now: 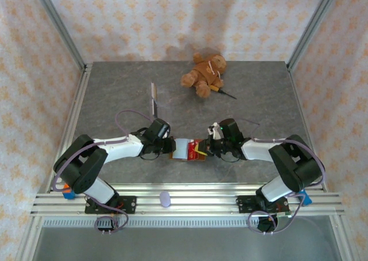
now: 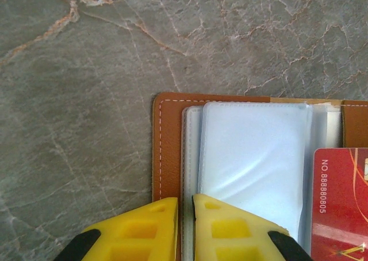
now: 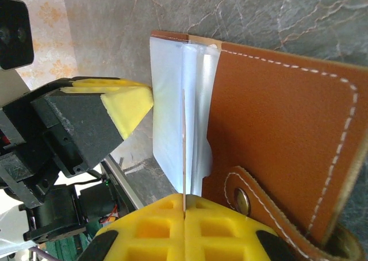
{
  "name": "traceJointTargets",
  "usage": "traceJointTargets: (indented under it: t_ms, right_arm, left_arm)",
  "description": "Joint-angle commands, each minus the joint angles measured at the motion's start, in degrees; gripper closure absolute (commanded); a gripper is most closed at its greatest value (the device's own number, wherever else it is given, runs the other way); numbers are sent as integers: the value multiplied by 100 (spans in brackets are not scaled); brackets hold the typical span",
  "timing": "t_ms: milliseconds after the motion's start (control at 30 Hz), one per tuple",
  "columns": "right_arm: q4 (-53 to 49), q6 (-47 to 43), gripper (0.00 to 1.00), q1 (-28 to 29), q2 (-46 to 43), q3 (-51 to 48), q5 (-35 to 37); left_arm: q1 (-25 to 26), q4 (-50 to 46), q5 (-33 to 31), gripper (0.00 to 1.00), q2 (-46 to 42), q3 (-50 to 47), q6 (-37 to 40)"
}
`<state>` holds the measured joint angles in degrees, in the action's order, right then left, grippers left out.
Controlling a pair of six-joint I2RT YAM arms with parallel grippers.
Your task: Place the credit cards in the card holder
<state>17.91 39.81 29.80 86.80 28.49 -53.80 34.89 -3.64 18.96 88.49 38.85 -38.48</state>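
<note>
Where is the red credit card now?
Top view: the red credit card is mid-table, over the right part of the brown leather card holder, pinched by the right hand.

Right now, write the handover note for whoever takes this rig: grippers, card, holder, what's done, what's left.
Left gripper: shut on the card holder, pinching its near edge beside the clear sleeves. The holder is open on the table, sleeves exposed.
Right gripper: shut on the red card, which overlaps the sleeves' edge.
Done: holder opened, card gripped and lined up at the sleeves.
Left: seat the card in a pocket (I cannot tell whether it has entered one), then release and check for further cards.
</note>
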Motion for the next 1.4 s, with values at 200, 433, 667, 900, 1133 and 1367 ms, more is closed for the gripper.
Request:
traceJointTargets:
  t_ms: [200,433,667,900,1133,1367]
  right_arm:
    - [555,185,100,-10,330,136,-101]
    - [775,277,100,-12,557,148,-241]
    - [757,210,100,-16,665,183,-226]
    - [882,256,100,-11,758,251,-97]
    - [992,333,100,-10,899,333,-88]
    - [1122,378,100,-9,1022,296,-54]
  left_arm:
    - [-3,-603,-367,85,160,-167,60]
    - [-5,-590,-358,85,134,-185,51]
    - [-3,-594,-379,85,114,-218,51]
    - [1,-612,-428,85,81,-246,69]
    - [0,-639,-462,85,46,-246,86]
    - [-3,-629,-481,85,53,-251,95]
